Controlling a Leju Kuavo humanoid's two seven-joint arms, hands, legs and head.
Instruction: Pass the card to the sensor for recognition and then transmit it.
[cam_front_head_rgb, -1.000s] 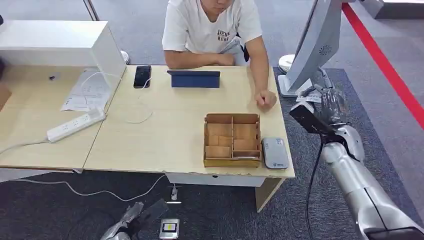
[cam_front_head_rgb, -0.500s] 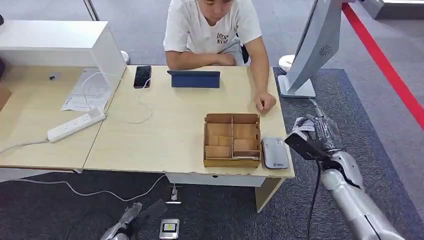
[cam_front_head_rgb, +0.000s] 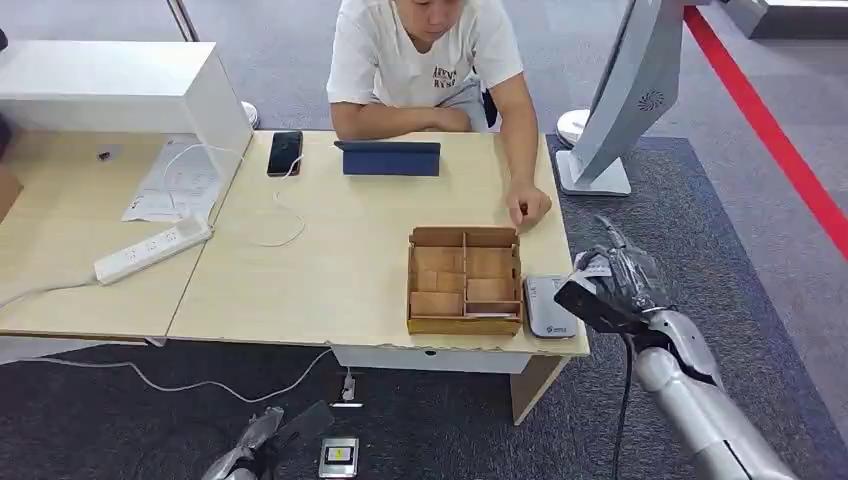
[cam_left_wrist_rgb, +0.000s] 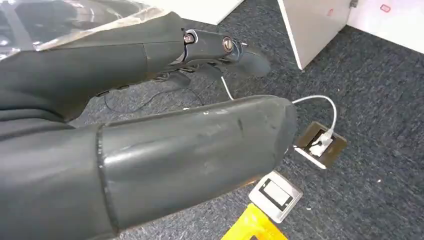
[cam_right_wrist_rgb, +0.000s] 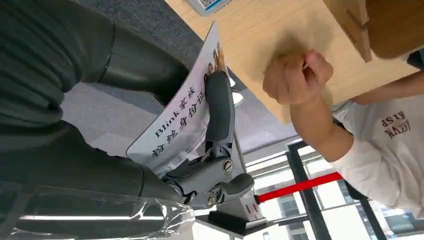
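Note:
My right hand (cam_front_head_rgb: 625, 283) hangs just off the table's right edge and pinches a white printed card (cam_right_wrist_rgb: 175, 125) between thumb and fingers (cam_right_wrist_rgb: 220, 107). In the head view the card (cam_front_head_rgb: 596, 267) shows as a pale sliver at the top of the hand. The sensor (cam_front_head_rgb: 548, 306), a flat grey pad, lies on the table's front right corner, a little left of the hand. My left hand (cam_front_head_rgb: 252, 450) hangs low over the carpet; its thumb (cam_left_wrist_rgb: 190, 150) and fingers stand apart with nothing in them.
A partitioned wooden box (cam_front_head_rgb: 465, 280) sits beside the sensor. A person sits across the table (cam_front_head_rgb: 330, 260), their fist (cam_front_head_rgb: 528, 205) resting near the right edge. A tablet (cam_front_head_rgb: 390, 157), phone (cam_front_head_rgb: 285, 152) and power strip (cam_front_head_rgb: 150, 250) lie further left. A white kiosk (cam_front_head_rgb: 625, 95) stands at the right.
My right hand has come down and leftward with the card, from beside the kiosk to just right of the sensor. The left hand has stayed still.

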